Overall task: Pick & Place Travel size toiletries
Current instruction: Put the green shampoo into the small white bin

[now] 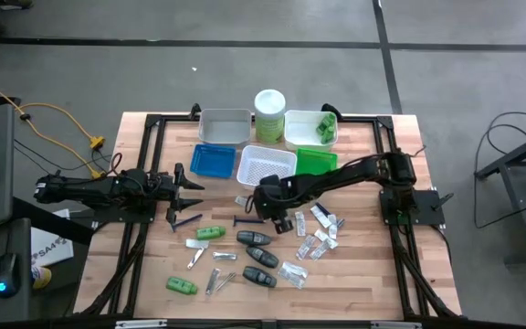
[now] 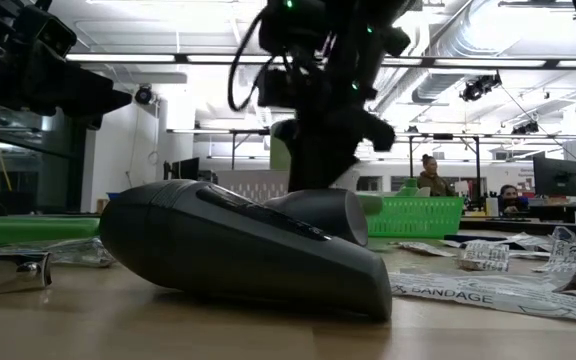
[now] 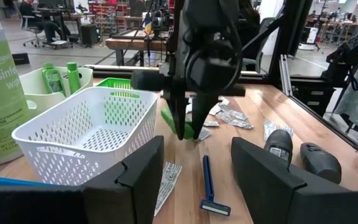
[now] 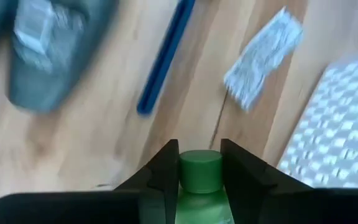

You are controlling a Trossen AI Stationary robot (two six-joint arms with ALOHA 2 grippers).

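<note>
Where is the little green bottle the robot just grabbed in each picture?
High view: the green bottle is hidden under the right claw, near the table's middle.
Low view: cannot tell; the dark grey case blocks it.
Left wrist view: green bottle hangs in that claw, centre.
Right wrist view: its cap sits between the fingers, bottom centre.
Shared landmark: the white basket beside it.

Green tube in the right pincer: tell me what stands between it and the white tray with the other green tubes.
The right pincer grips the green tube above the table. Toward the white tray lie the perforated white basket and green basket, both low; carried above them, nothing visible blocks it.
</note>
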